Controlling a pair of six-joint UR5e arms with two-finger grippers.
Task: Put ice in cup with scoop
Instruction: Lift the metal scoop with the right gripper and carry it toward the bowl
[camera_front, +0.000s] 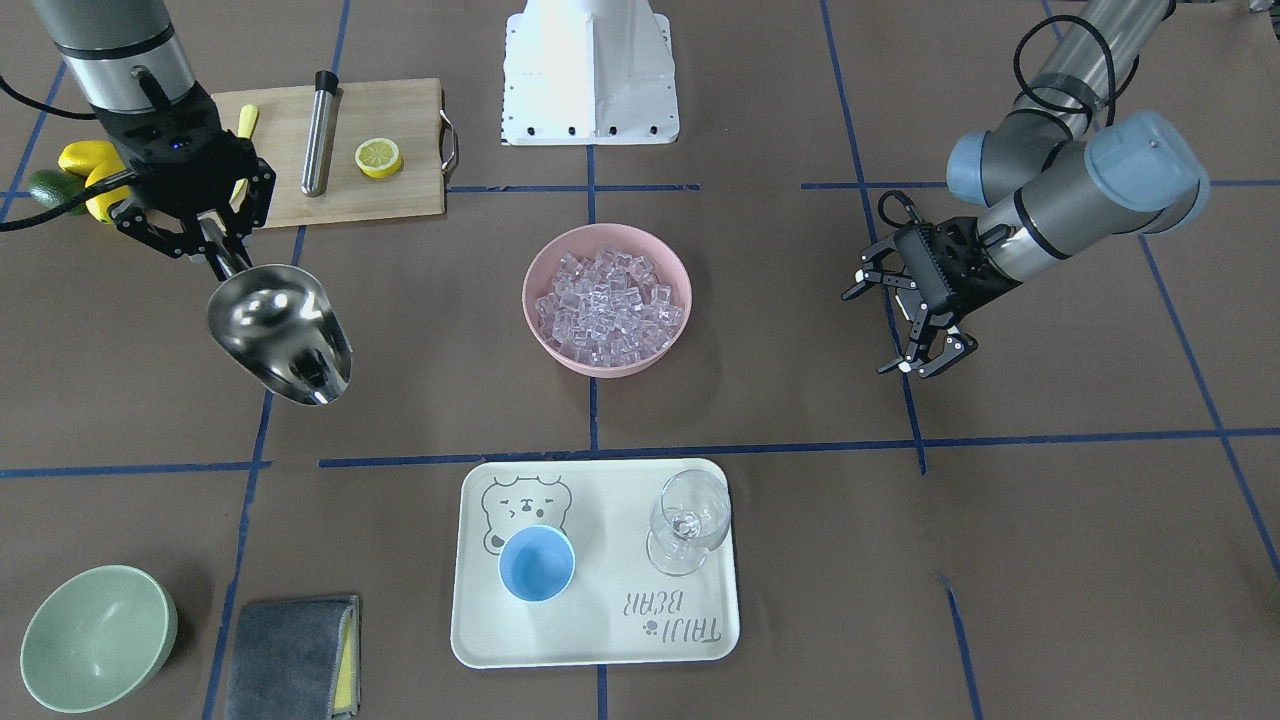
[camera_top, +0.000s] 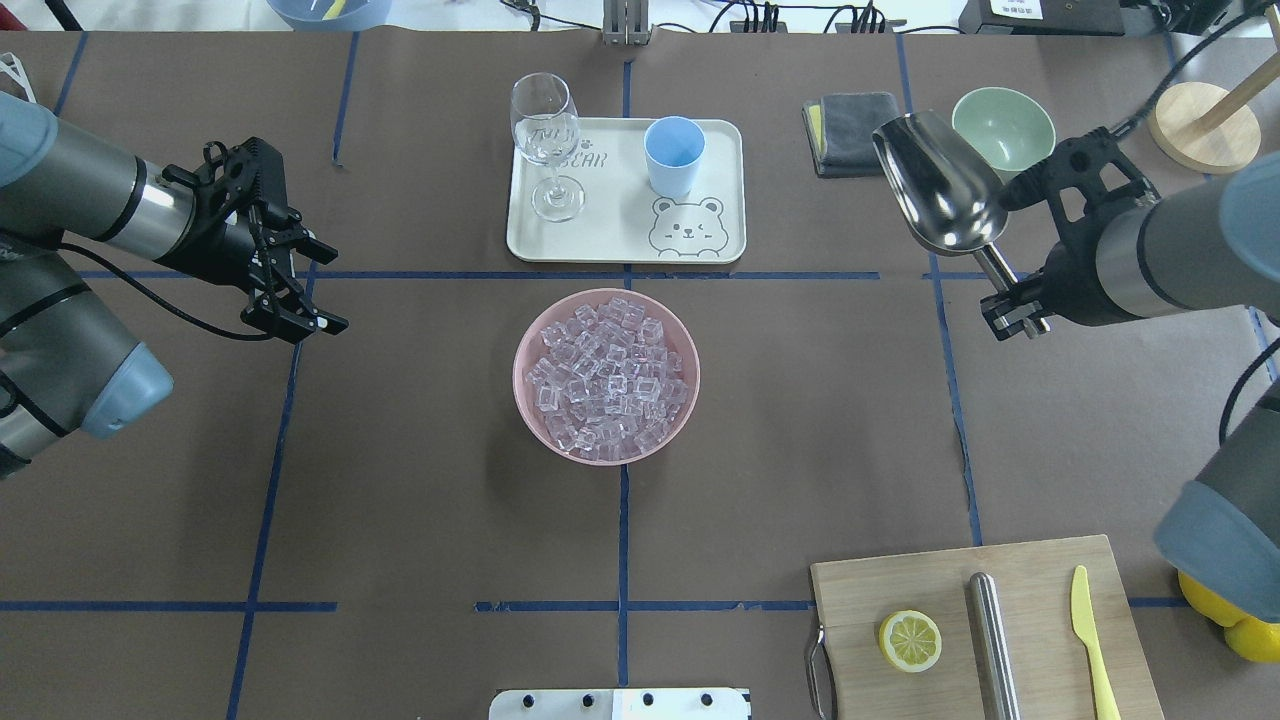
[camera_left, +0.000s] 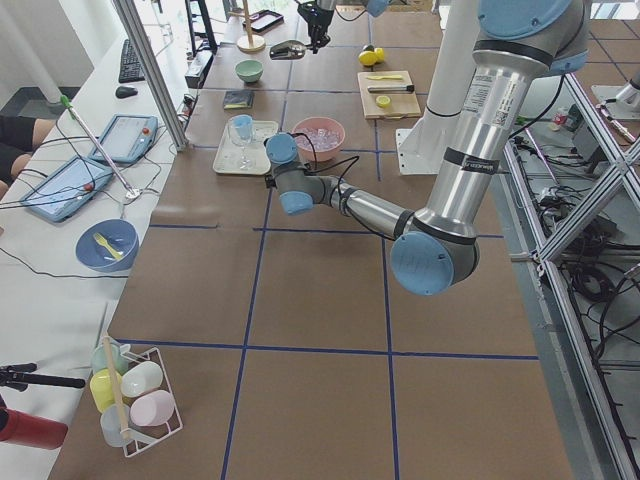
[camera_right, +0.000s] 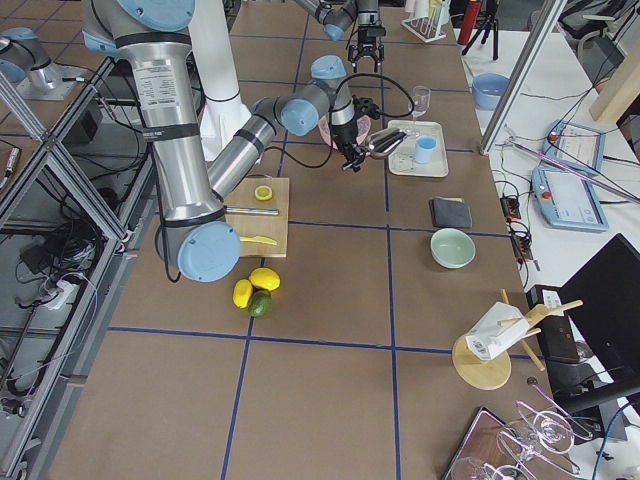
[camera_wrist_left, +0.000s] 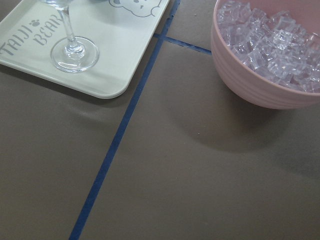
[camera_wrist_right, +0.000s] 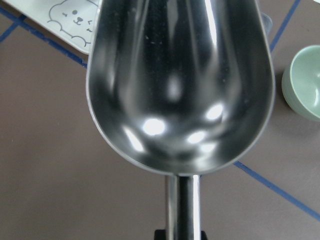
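The ice (camera_top: 605, 375) is heaped in a pink bowl (camera_top: 519, 375) at the table's middle; it also shows in the left wrist view (camera_wrist_left: 270, 35). The light-blue cup (camera_top: 673, 155) stands empty on a cream tray (camera_top: 610, 245), beyond the bowl. My right gripper (camera_top: 1010, 300) is shut on the thin handle of the steel scoop (camera_top: 940, 185). It holds the scoop in the air to the right of the tray. The scoop's trough (camera_wrist_right: 180, 85) is empty. My left gripper (camera_top: 318, 285) is open and empty, above the table left of the bowl.
A clear wine glass (camera_top: 545, 130) stands on the tray left of the cup. A green bowl (camera_top: 1003, 125) and a grey cloth (camera_top: 850, 120) lie near the scoop. A cutting board (camera_top: 985, 630) holds a lemon half, a steel cylinder and a yellow knife.
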